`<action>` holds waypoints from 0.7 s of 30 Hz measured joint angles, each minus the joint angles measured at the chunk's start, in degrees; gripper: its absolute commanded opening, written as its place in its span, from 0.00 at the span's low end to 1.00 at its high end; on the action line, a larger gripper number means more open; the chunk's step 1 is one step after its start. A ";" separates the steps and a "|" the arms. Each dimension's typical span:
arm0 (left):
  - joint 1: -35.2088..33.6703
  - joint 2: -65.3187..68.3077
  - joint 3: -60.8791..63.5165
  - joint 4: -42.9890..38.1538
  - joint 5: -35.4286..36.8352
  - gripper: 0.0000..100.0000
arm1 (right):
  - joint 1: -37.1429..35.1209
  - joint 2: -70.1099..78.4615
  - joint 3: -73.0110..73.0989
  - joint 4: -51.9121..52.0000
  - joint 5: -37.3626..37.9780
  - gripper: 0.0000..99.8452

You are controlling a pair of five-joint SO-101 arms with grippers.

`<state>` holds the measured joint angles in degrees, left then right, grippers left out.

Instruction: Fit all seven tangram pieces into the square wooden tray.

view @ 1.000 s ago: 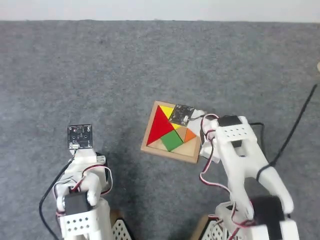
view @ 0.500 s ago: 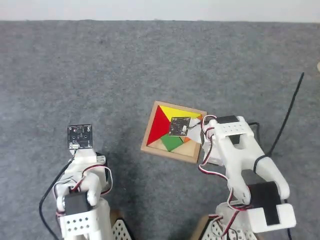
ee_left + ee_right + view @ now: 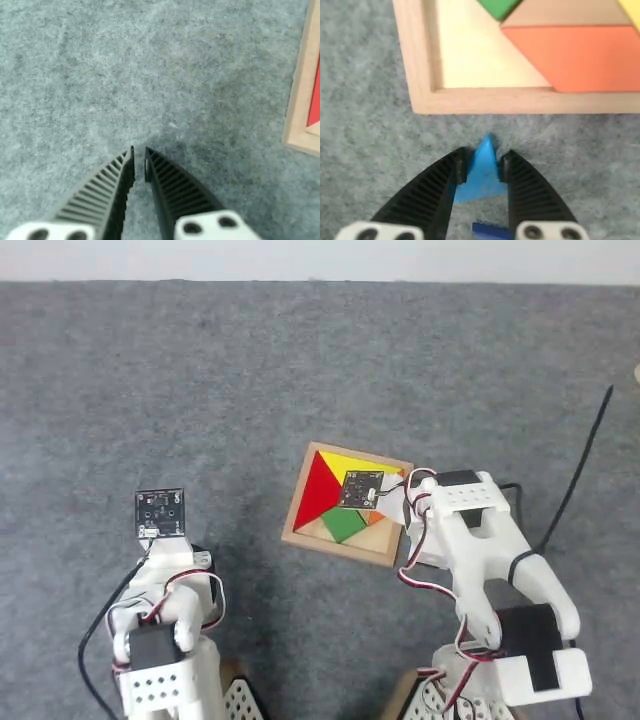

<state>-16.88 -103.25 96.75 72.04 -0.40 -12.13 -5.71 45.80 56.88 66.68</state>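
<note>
The square wooden tray [image 3: 330, 546] lies on the grey carpet [image 3: 200, 370] in front of the right arm [image 3: 480, 540]. In it sit a red triangle [image 3: 318, 492], a yellow triangle [image 3: 345, 460], a green square [image 3: 343, 525] and an orange parallelogram [image 3: 575, 57]. A corner of bare tray floor [image 3: 470, 55] lies beside the parallelogram.

Just outside the rim near that corner is a light blue triangle [image 3: 481, 172], its tip pointing at the tray wall and just short of it. The right gripper [image 3: 484, 154] is clamped on it, one ribbed finger on each side. A darker blue piece [image 3: 487, 231] shows between the fingers, behind the triangle.

The right arm stretches forward, its wrist hanging over the tray's near-right part.

The left arm [image 3: 165, 610] is folded back, well apart from the tray. The left gripper [image 3: 139, 150] points down at the carpet, fingertips almost together with nothing between them.
</note>
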 measured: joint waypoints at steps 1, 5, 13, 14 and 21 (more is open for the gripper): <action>0.00 0.00 0.00 0.00 0.00 0.04 | 0.00 0.00 -0.18 0.62 0.00 0.09; 0.00 0.00 0.00 0.00 0.00 0.04 | 0.00 -2.46 -1.14 5.10 -0.35 0.09; 0.00 0.00 0.00 0.00 0.00 0.04 | -4.75 -20.66 -1.49 16.09 -1.67 0.08; 0.00 0.00 0.00 0.00 0.00 0.04 | -5.80 -22.51 -1.49 16.53 -2.29 0.08; 0.00 0.00 0.00 0.00 0.00 0.04 | -7.74 -26.11 -1.41 17.85 -8.97 0.16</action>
<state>-16.88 -103.25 96.75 72.04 -0.40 -19.87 -31.82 44.40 74.73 57.71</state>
